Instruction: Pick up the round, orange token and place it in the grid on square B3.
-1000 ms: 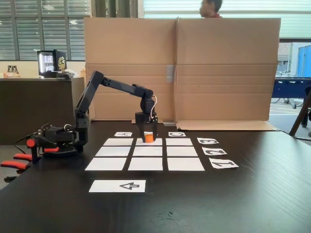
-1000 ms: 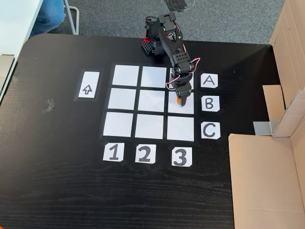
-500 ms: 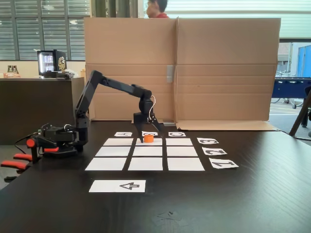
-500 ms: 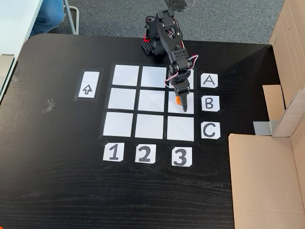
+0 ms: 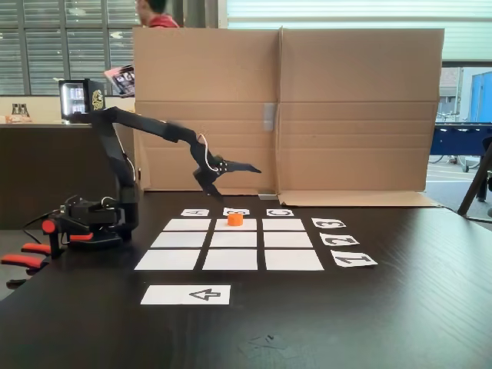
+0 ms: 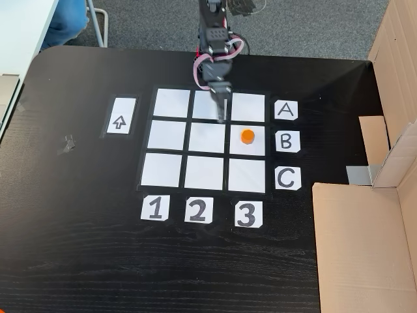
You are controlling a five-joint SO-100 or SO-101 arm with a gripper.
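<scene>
The token [image 6: 247,136] stands upright on its flat end, its round top facing up; it is small, bright orange and matte, resting inside square B3 [image 6: 253,146] of the grid [image 6: 168,135]; my gripper [image 5: 229,177] hangs above, released and empty.

Token [image 6: 247,136]: bright orange, plain. Grid [image 6: 168,135]: nine white rectangles, black gaps. Label cards [image 6: 287,141]: white, black characters. Arrow card [image 6: 120,116], left of frame: white, black arrow. Table [image 6: 78,235]: black woodgrain. Arm [image 5: 146,127]: black. Cardboard [image 5: 346,108]: tan.
</scene>
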